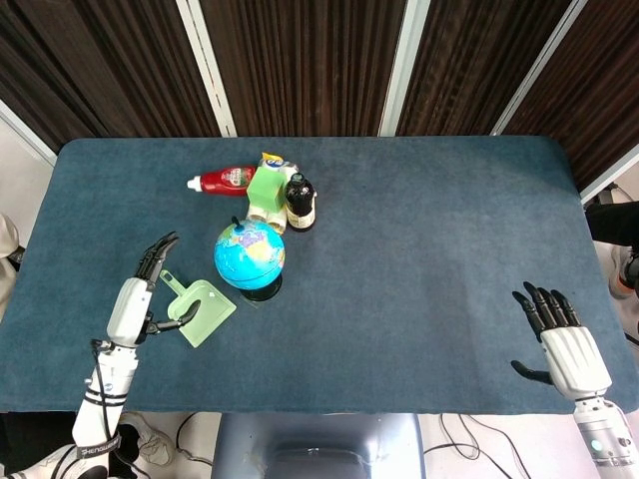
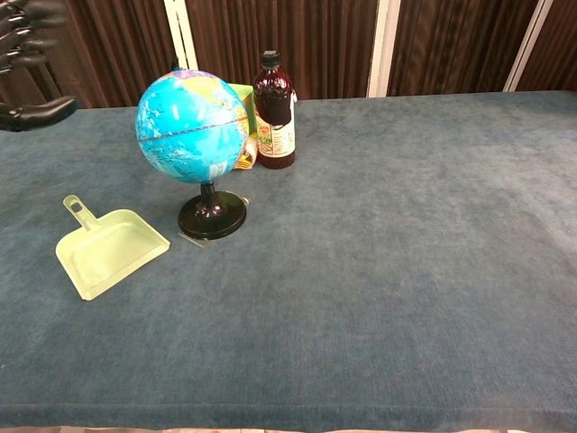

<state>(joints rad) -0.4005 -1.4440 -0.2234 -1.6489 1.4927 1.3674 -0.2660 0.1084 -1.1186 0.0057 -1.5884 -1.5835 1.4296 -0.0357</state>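
The left robot hand hovers with fingers spread and nothing in its grasp, just left of a pale green dustpan lying flat on the blue worktop; it seems to be above the worktop, not touching the pan. A globe stands just right of the dustpan. The right robot hand rests open and empty at the worktop's near right corner.

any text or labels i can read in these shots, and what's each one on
Nothing reads cleanly.
Dark bottle: a printed label, too small and blurred to quote.
Red bottle: label print, too small to read.
Globe: map lettering, blurred, not legible.
Left arm: white lettering on the black band near the wrist, too small to make out.
Green dustpan: no marking visible.
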